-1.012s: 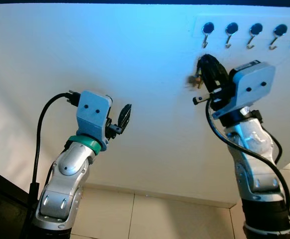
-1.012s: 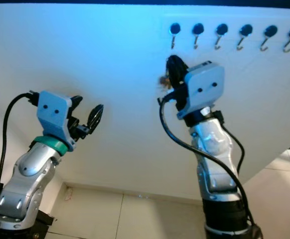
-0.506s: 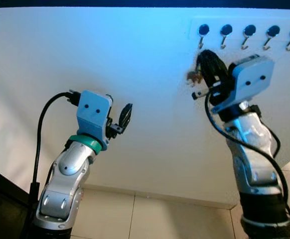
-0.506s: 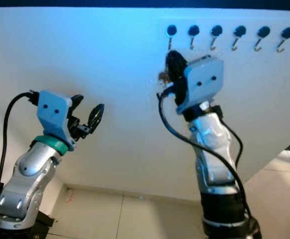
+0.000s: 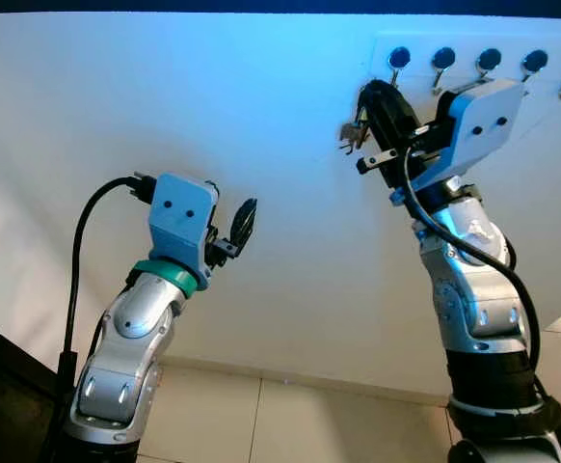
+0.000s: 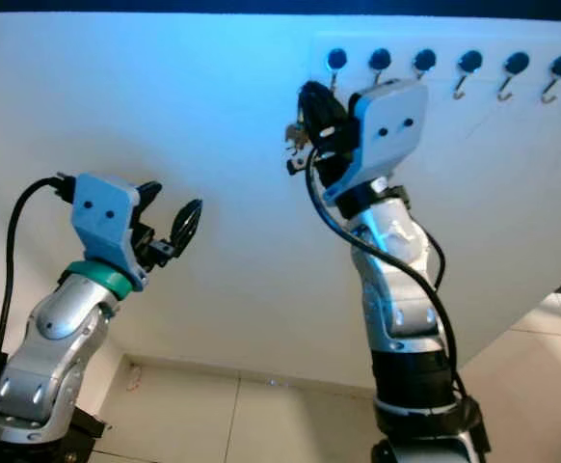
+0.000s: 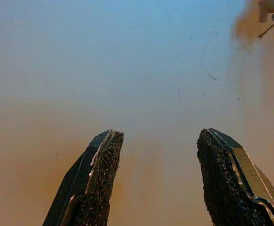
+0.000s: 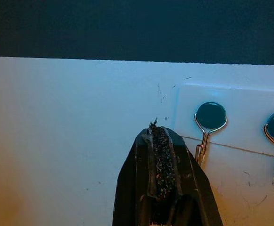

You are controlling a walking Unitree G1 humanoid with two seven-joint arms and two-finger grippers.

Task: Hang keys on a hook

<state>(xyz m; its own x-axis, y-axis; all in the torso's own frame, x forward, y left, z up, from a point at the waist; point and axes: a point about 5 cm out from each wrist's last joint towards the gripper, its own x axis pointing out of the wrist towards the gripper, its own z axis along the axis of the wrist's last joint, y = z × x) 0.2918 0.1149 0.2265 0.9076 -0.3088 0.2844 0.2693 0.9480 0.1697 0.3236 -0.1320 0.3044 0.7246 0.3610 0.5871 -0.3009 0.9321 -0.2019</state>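
Note:
A small bunch of keys dangles from my right gripper, which is shut on it and raised against the white wall. The gripper's tip is just below and to the left of the leftmost hook in a row of dark-capped metal hooks on a white strip. In the right wrist view the shut fingers point at the wall beside that hook. My left gripper is held lower at the left, open and empty, and its two pads face the bare wall.
The white wall spans the whole view, and a tiled floor runs along its foot. A black cable loops from the left wrist. A dark edge sits at the lower left.
My right gripper has carried the keys up and to the left, from below the hook row to just beside the leftmost hook. The left arm has stayed in place.

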